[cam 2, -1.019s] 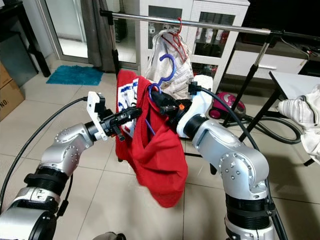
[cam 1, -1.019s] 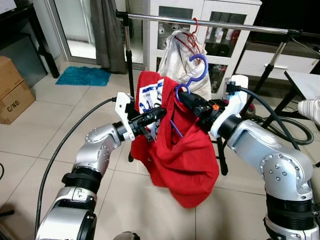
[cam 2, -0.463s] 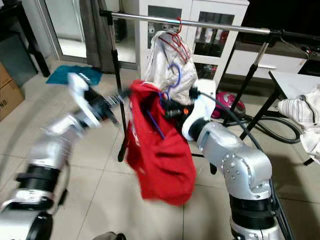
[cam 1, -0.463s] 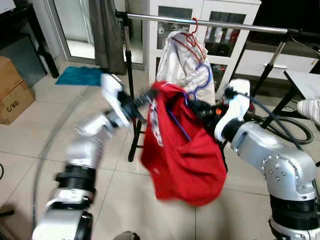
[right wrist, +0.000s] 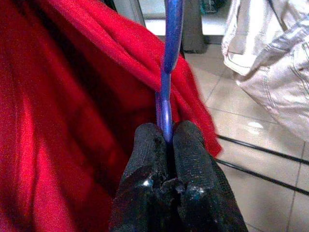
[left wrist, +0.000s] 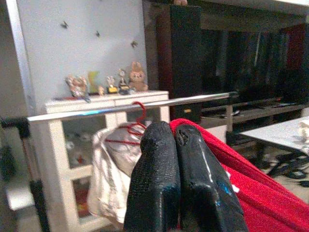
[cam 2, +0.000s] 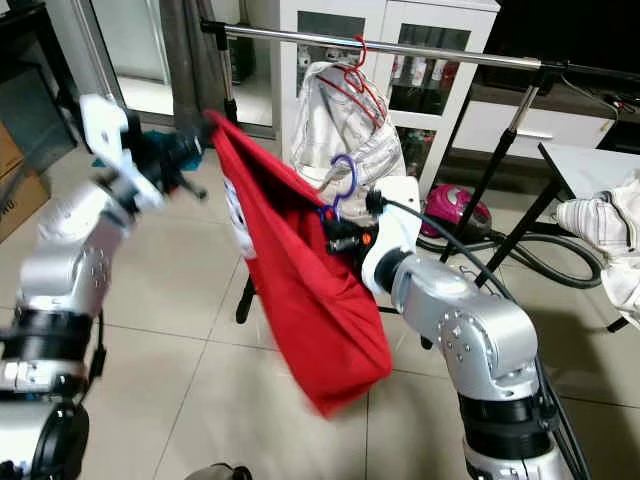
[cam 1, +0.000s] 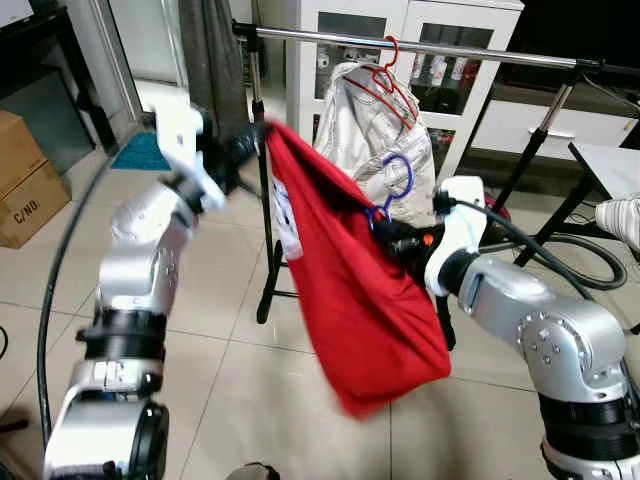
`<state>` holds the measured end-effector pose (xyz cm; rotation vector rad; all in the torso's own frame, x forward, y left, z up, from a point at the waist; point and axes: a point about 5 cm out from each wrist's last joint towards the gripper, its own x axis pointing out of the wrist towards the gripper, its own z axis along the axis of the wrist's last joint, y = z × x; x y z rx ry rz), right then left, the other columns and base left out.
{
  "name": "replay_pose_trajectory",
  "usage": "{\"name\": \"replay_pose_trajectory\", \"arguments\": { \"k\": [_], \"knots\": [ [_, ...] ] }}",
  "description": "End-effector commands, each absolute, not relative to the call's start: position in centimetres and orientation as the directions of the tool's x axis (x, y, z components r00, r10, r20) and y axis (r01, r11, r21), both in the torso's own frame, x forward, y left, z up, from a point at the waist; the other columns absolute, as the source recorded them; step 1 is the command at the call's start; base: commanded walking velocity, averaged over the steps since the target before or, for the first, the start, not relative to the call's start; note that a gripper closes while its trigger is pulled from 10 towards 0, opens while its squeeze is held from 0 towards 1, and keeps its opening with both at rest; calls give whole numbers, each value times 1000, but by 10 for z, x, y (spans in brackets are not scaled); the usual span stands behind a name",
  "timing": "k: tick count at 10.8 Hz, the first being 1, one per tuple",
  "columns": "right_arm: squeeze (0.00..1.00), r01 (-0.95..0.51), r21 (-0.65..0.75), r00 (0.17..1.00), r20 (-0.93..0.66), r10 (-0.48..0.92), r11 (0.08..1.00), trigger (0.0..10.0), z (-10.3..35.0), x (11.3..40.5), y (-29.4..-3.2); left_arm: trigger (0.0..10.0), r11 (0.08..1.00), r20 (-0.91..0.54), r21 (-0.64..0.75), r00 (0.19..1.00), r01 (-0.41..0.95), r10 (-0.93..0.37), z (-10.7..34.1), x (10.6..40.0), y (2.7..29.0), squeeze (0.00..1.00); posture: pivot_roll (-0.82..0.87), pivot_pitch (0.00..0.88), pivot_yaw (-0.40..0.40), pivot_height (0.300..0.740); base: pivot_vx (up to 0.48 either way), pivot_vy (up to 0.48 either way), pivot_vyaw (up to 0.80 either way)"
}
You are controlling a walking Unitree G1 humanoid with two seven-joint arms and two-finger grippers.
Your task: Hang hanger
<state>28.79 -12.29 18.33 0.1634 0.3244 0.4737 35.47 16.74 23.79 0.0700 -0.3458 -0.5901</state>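
A red shirt (cam 1: 345,280) hangs stretched between my two grippers on a blue hanger (cam 1: 393,180), whose hook rises by the shirt's collar. My right gripper (cam 1: 385,234) is shut on the blue hanger's neck (right wrist: 166,94), low and in front of the rail. My left gripper (cam 1: 252,140) is raised to the left, shut on the shirt's upper corner (left wrist: 203,145), pulling the cloth taut. The steel clothes rail (cam 1: 420,48) runs above. On it hangs a white garment (cam 1: 365,125) on a red hanger (cam 1: 385,70).
The rail's black stand post (cam 1: 262,200) is right behind the shirt. A white cabinet (cam 1: 420,60) is behind the rail. A cardboard box (cam 1: 25,180) sits at the left, a grey table (cam 1: 610,160) and a pink vacuum cleaner (cam 2: 455,210) with its hose at the right.
My left arm has swung up and to the left with the shirt's corner, stretching the red cloth out. The right gripper with the blue hanger has dropped a little and moved right.
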Motion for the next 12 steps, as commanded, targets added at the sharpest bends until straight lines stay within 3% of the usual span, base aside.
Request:
{"name": "replay_pose_trajectory", "arguments": {
  "k": [1,5,8,9,10,12],
  "knots": [
    [0,-360,216,874,-262,409,908,10000,184,289,-133,0,833,308,239,774,500,-553,246,352,167,0,-85,0,-16,740,0,0,0],
    [0,-219,256,965,-86,248,942,10000,220,295,-147,0,753,109,259,757,605,-645,195,334,119,0,-87,0,-16,740,0,0,0],
    [0,-283,223,926,-188,326,933,10000,200,293,-128,0,712,209,159,682,684,-701,205,320,88,0,-81,0,-25,740,0,0,0],
    [0,-348,103,875,-320,362,932,10000,176,284,-122,0,802,307,160,743,575,-594,228,333,108,0,-80,0,-29,740,0,0,0],
    [0,-345,86,866,-354,352,935,10000,168,280,-125,0,861,340,193,791,470,-508,242,343,128,0,-78,0,-33,740,0,0,0],
    [0,-374,38,853,-378,359,927,10000,168,276,-135,0,887,279,324,863,329,-422,250,357,163,0,-80,0,-35,740,0,0,0]
  ]
}}
